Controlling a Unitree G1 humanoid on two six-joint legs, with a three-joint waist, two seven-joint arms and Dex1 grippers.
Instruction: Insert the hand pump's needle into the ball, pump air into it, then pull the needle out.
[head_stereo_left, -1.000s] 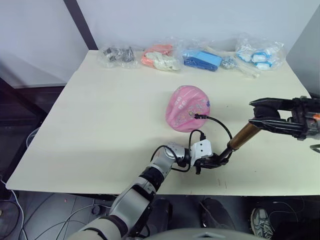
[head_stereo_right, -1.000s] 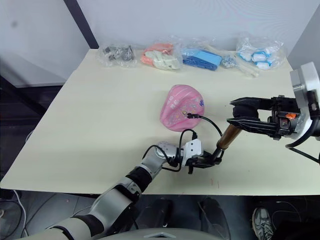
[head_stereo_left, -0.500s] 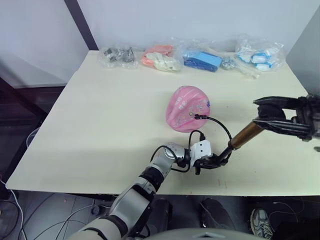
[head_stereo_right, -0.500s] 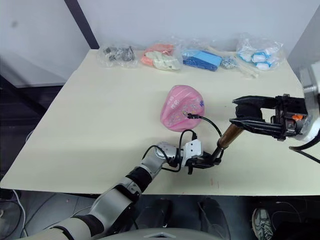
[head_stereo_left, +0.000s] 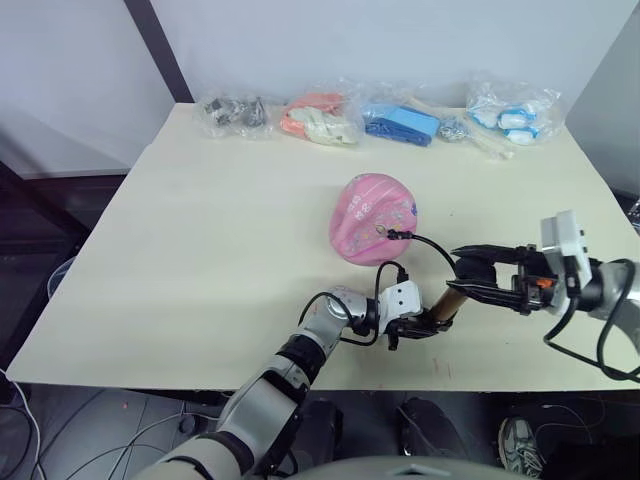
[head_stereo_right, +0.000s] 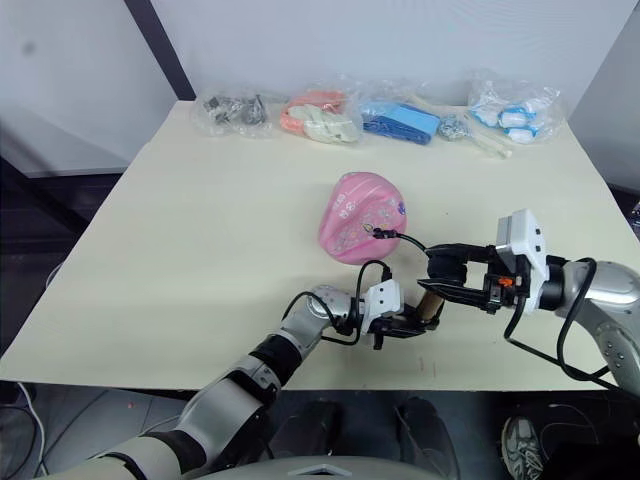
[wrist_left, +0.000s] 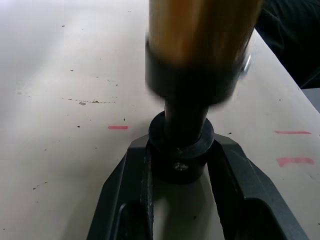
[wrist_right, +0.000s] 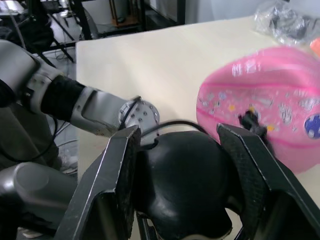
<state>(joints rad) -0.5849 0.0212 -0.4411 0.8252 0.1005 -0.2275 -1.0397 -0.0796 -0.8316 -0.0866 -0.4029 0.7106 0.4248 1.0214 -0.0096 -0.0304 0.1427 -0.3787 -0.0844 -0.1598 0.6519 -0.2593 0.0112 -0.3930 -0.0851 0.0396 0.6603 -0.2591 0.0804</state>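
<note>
Ball (head_stereo_left: 374, 217): pink, saggy, mid-table, needle (head_stereo_left: 390, 234) seated in its near side. Hand pump (head_stereo_left: 445, 303): near right of ball; our left gripper (wrist_left: 180, 165) clamps its base, our right gripper (wrist_right: 182, 187) clasps the black handle. We judge a skewed stroke could tug the hose (head_stereo_left: 437, 243) and unseat the needle. Plastic bags (head_stereo_left: 322, 113): far edge, holding small items.

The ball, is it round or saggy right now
Saggy. The ball shows a creased, flattened, lopsided shape, with the needle fitting at its front side.
</note>
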